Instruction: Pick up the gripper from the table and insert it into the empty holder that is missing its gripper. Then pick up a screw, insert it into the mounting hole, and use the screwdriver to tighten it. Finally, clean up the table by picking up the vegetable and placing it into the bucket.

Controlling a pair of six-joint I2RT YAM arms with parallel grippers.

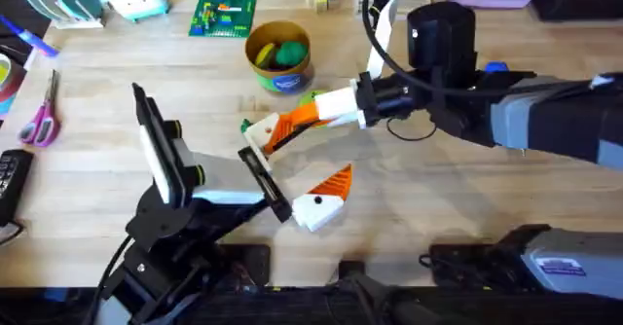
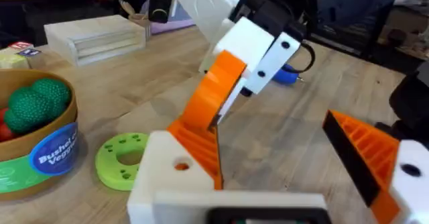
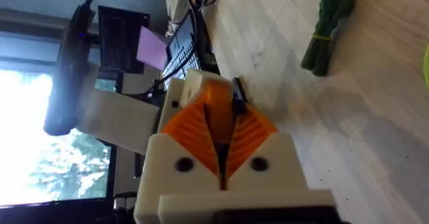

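Bucket [image 1: 278,55] holding green and red toy vegetables; right tool [image 1: 261,142] clenched; left tool [image 1: 316,203] released

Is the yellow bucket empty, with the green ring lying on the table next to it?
Not quite. The bucket isn't empty: the left wrist view shows bumpy green balls and something red inside. The green ring does lie on the table beside it.

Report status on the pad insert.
Left claw open. Right claw shut on orange pad, at the white holder. Vegetable on table, not binned.
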